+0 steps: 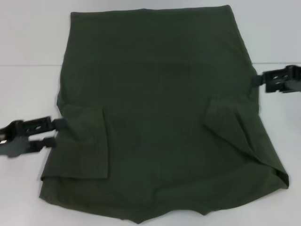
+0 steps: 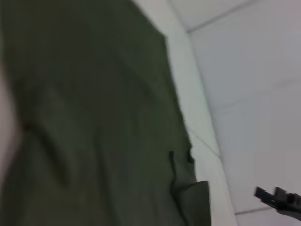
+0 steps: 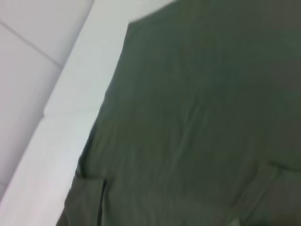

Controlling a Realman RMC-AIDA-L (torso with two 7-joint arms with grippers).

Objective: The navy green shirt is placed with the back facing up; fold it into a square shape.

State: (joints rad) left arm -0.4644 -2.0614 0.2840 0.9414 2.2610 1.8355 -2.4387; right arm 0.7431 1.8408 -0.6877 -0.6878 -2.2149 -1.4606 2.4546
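The navy green shirt [image 1: 160,108] lies flat on the white table, plain side up, with both short sleeves folded inward onto the body. My left gripper [image 1: 55,133] is at the shirt's left edge beside the folded left sleeve [image 1: 84,141], with its jaws apart and nothing between them. My right gripper [image 1: 258,80] is at the shirt's right edge, just above the folded right sleeve [image 1: 230,122]. The shirt fills much of the left wrist view [image 2: 94,117] and the right wrist view [image 3: 197,117]. The right gripper shows far off in the left wrist view [image 2: 280,200].
The white table [image 1: 28,47] has bare surface to the left and right of the shirt. The shirt's near hem [image 1: 141,217] reaches the front edge of the head view. Pale floor tiles [image 2: 254,70] show beyond the table's edge.
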